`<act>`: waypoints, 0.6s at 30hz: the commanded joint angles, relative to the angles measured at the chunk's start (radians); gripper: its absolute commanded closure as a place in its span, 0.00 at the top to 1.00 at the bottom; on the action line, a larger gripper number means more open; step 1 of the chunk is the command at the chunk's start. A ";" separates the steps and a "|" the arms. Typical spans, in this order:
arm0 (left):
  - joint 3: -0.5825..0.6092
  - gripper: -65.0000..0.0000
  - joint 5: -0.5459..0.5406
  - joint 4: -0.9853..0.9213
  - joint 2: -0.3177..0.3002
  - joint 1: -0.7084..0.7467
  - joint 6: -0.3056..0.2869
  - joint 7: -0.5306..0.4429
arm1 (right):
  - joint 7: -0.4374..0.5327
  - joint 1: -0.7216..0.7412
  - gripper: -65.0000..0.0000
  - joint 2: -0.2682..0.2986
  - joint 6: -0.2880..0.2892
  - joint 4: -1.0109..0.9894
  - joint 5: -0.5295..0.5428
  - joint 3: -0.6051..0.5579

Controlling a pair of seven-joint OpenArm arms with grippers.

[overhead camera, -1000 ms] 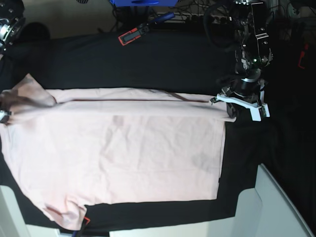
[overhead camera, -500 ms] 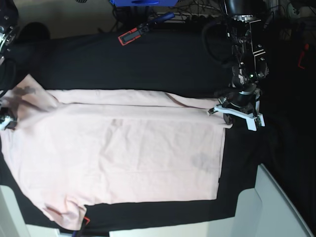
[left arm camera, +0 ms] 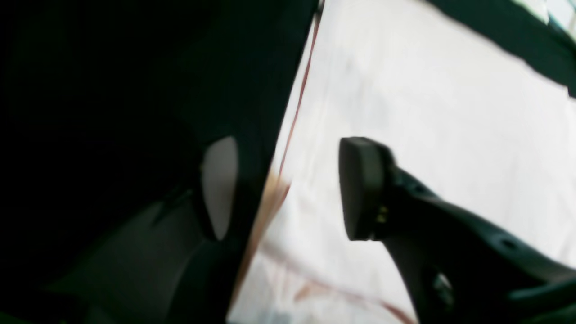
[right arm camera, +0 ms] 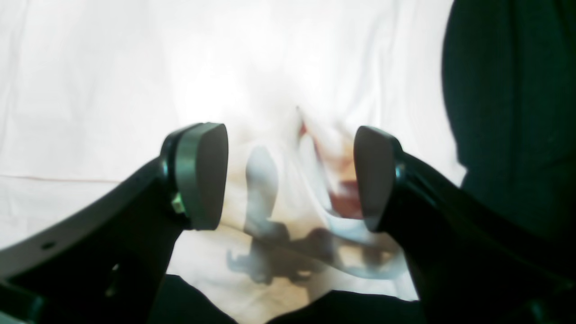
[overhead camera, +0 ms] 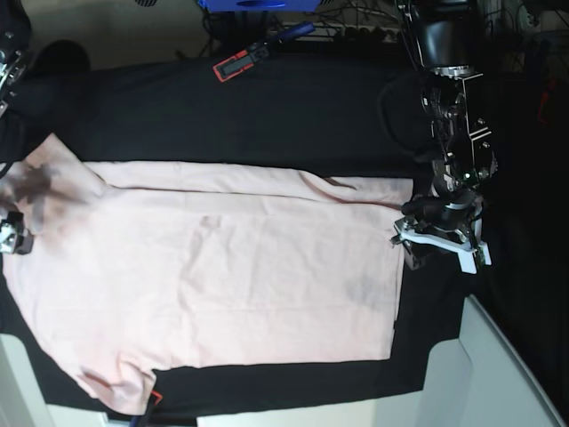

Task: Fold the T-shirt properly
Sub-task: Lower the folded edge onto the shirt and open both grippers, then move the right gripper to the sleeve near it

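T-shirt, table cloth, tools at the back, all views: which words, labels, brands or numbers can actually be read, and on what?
None can be read.
T-shirt: dark print shows through near the right gripper, blurred; no letters legible.
Red and black tool at the table's far edge: any marking too small.
Left gripper, open like the right: no markings show.
Black table cloth: plain.

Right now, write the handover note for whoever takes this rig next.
Left claw: open, holding nothing, at the T-shirt's edge on the base view's right.
Right claw: open, empty, above the shirt's printed part at the opposite end.
T-shirt: lies flat on the black table cloth, far long edge turned over toward the middle.
Done: one lengthwise fold.
Left: near edge and sleeves not yet folded in, then the crosswise folds.
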 commanded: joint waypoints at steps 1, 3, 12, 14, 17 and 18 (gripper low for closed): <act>-0.004 0.57 -0.005 0.037 -0.023 -0.018 0.000 -0.024 | 0.023 0.004 0.64 0.030 0.006 0.054 0.016 0.037; -0.004 0.57 -0.008 0.077 -0.043 -0.010 0.000 -0.024 | 0.012 -0.033 0.64 0.022 0.006 0.136 0.018 0.102; -0.003 0.14 -0.002 0.264 -0.057 0.269 0.002 -0.024 | -0.258 -0.253 0.64 -0.156 0.006 0.419 0.018 0.350; -0.014 0.00 -0.002 0.264 -0.057 0.324 0.002 -0.027 | -0.258 -0.289 0.64 -0.197 0.006 0.432 0.018 0.350; -0.069 0.00 -0.001 0.264 -0.052 0.404 0.002 -0.027 | -0.222 -0.328 0.64 -0.251 0.006 0.432 0.018 0.350; -0.083 0.00 -0.001 0.264 -0.052 0.424 0.002 -0.027 | -0.206 -0.331 0.64 -0.260 0.006 0.426 0.018 0.350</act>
